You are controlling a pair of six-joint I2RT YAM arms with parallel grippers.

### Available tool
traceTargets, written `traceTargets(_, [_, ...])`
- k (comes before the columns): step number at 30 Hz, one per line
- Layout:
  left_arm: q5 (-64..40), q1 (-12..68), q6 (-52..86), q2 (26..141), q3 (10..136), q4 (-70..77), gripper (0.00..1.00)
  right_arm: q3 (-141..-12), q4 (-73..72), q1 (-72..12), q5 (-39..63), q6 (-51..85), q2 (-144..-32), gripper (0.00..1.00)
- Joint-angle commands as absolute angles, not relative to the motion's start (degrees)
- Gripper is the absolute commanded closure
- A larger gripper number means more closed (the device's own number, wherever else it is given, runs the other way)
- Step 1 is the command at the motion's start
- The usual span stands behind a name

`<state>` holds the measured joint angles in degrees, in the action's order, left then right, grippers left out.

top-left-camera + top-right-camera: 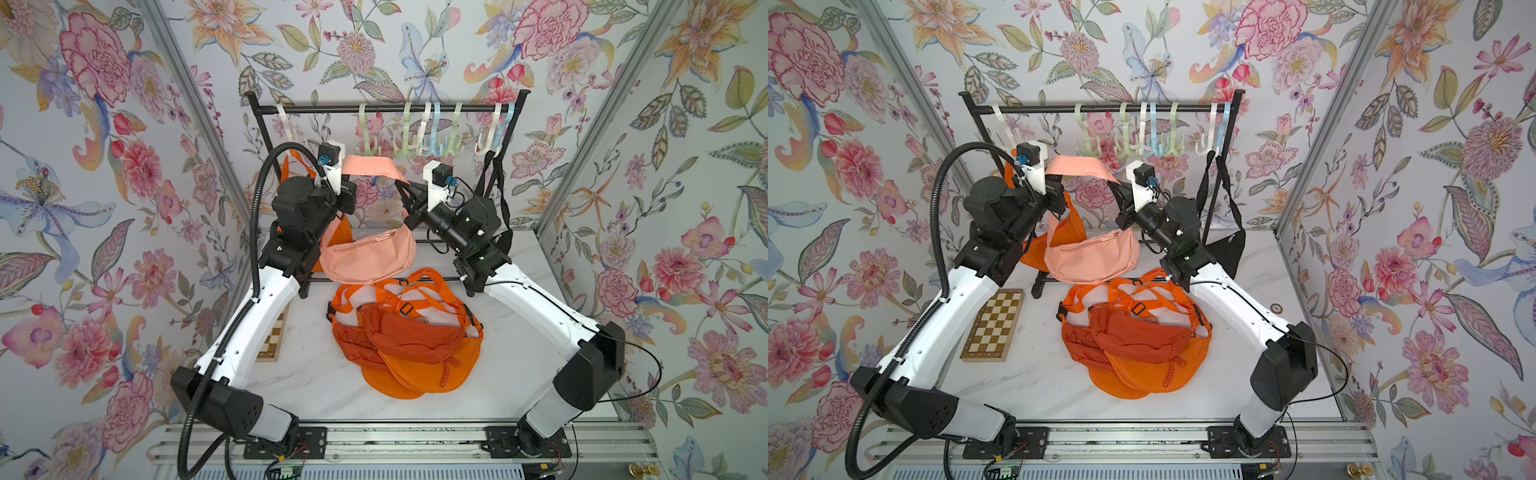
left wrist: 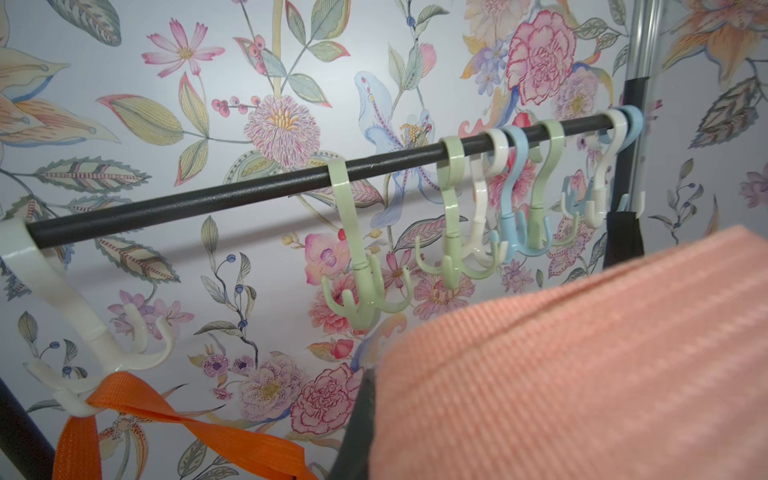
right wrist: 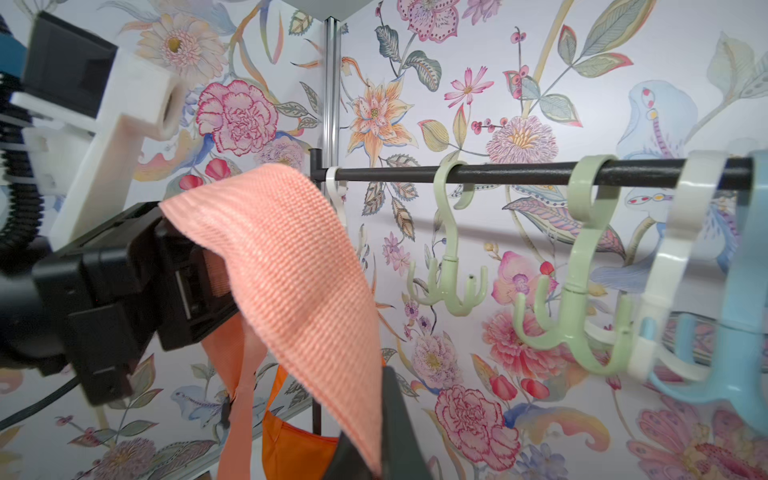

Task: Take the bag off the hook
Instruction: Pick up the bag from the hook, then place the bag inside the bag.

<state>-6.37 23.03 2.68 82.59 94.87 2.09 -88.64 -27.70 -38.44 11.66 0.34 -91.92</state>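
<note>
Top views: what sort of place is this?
Probably a staged robot test booth, not a home: floral wallpaper panels between aluminium posts, a small hook rack on a marble-look tabletop, arms bolted to a rail.

In both top views the left arm (image 1: 249, 324) rises from its base at 7 o'clock and the right arm (image 1: 540, 307) from 5 o'clock, each bent at the elbow and reaching toward 12 o'clock. Raised and near each other, the left gripper (image 1: 347, 193) points toward 1 or 2 o'clock and the right gripper (image 1: 404, 190) toward 10 o'clock, both clamped tight.
</note>
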Motion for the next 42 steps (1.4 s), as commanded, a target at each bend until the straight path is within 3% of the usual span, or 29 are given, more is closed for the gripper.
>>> traceTargets(1, [-7.94,24.25,0.62,78.13,93.16,-0.67,1.0,-84.02,-27.99,-40.21,11.15,-0.81,-85.15,1.0])
traceTargets(17, [-2.47,38.5,0.39,62.8,76.65,-6.54,1.0,-62.64,-15.61,-46.4,5.36,-1.36,-59.09,1.0])
traceTargets(27, [5.93,44.38,2.99,55.07,61.77,-0.84,1.0,-49.64,-13.09,-46.76,1.38,3.25,-47.33,1.0])
traceTargets(34, [7.95,44.56,2.42,52.92,67.32,-6.66,1.0,-51.71,-10.96,-47.56,9.16,4.96,-46.17,1.0])
traceTargets(42, [9.59,44.56,1.42,50.08,71.26,-13.83,1.0,-52.54,-9.64,-51.96,7.35,5.45,-44.96,1.0])
